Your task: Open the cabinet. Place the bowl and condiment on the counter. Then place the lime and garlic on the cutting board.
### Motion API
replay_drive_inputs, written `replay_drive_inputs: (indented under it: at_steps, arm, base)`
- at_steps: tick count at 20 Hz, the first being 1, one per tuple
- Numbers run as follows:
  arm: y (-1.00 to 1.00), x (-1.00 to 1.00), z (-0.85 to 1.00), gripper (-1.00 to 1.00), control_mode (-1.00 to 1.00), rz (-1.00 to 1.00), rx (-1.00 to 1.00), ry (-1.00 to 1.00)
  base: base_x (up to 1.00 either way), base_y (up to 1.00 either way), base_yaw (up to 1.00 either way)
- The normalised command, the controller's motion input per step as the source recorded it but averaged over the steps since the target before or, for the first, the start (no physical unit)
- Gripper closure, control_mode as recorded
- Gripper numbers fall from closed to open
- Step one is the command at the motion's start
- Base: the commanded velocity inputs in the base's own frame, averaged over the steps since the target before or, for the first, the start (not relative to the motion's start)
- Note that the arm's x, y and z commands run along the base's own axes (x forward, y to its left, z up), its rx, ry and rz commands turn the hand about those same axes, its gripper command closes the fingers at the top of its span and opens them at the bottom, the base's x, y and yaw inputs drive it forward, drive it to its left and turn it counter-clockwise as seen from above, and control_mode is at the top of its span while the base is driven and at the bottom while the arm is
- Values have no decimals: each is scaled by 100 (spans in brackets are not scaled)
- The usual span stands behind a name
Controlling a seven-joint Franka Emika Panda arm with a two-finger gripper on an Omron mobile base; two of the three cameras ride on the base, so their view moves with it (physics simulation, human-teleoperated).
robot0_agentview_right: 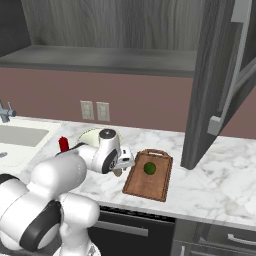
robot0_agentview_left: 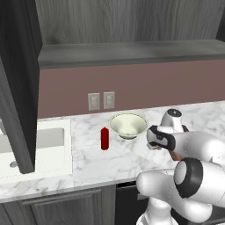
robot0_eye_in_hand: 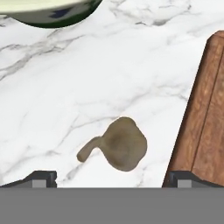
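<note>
While you look down the hand cam, you see the garlic (robot0_eye_in_hand: 121, 147) lying on the marble counter (robot0_eye_in_hand: 109, 78), just beside the cutting board (robot0_eye_in_hand: 205, 118) edge but not on it; its stem points away from the board. You've got the gripper (robot0_eye_in_hand: 111, 177) hovering right above it, fingers spread wide w/ nothing between them, one tip (robot0_eye_in_hand: 37, 178) on each side of the garlic. The bowl (robot0_eye_in_hand: 48, 11) foot shows at the top of that view, apart from the garlic. From the right base cam, the lime (robot0_agentview_right: 149, 168) sits on the board approx. in the middle, and the cabinet (robot0_agentview_right: 215, 80) door hangs open above the counter. On the left base cam, the red condiment bottle (robot0_agentview_left: 104, 138) stands upright on the counter near the bowl (robot0_agentview_left: 128, 125), between it and the sink (robot0_agentview_left: 35, 149).
</note>
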Motion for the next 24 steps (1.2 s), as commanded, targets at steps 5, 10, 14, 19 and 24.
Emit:
replay_drive_inputs:
  at_steps: [5, 10, 14, 19, 24]
  arm:
    - [0, 11, -8, -100, -100, 0, 0, 0]
    - [0, 9, -9, -100, -100, 0, 0, 0]
    - [-3, 8, -5, -100, -100, 0, 0, 0]
    - [-6, 4, -5, -100, -100, 0, 0, 0]
    - [-2, 5, -8, -100, -100, 0, 0, 0]
  base:
    - [0, 0, 0]
    - [0, 0, 0]
    - [0, 0, 0]
    - [0, 0, 0]
    - [0, 0, 0]
